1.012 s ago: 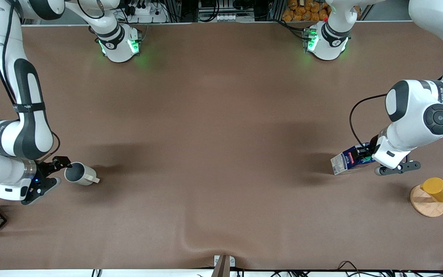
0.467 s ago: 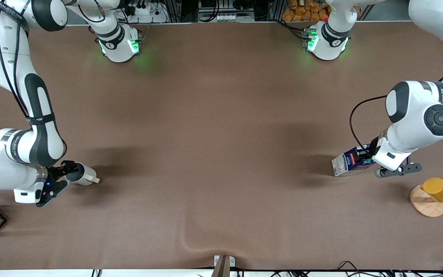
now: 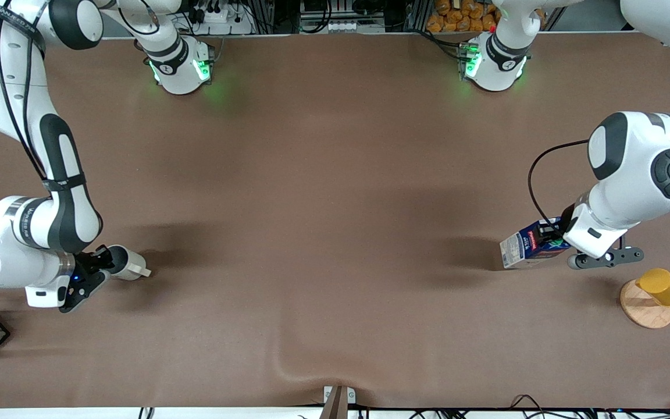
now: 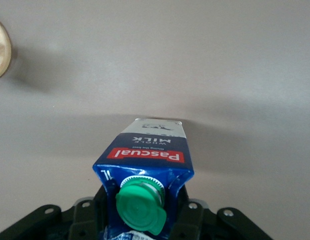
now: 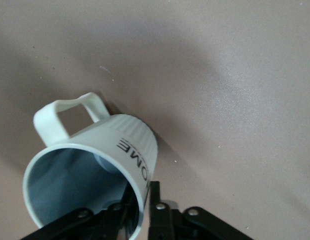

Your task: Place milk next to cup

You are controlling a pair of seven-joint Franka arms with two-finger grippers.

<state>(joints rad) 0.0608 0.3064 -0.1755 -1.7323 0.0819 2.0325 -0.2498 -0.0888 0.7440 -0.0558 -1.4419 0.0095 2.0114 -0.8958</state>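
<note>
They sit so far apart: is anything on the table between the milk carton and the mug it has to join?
Nothing visible does. Bare brown table separates the milk carton, held by the left gripper, from the mug, held by the right gripper.

High front camera facing robots over table (image 3: pixel 335 203), wrist cameras close, downward.

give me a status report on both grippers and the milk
Left gripper shut on milk carton, toward the left arm's end. Right gripper shut on mug rim, toward the right arm's end. Table between them.
</note>
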